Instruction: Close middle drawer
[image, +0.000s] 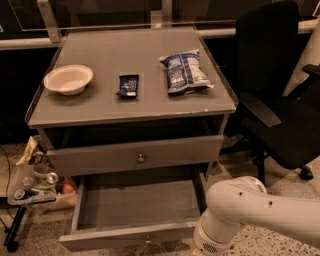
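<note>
The middle drawer (135, 205) is pulled far out of the grey cabinet, and its empty inside faces up. Its flat front (100, 241) lies near the bottom edge of the view, with a small knob (147, 240) at its centre. The drawer above it (100, 157) has a small metal knob (141, 158) and stands nearly shut. My gripper is out of view. Only my white arm (240, 212) shows at the lower right, beside the open drawer's right front corner.
On the cabinet top (100, 107) lie a cream bowl (68, 78), a dark snack bar (128, 85) and a blue chip bag (185, 71). A black office chair (280, 100) stands to the right. A tray of clutter (35, 187) sits to the left on the floor.
</note>
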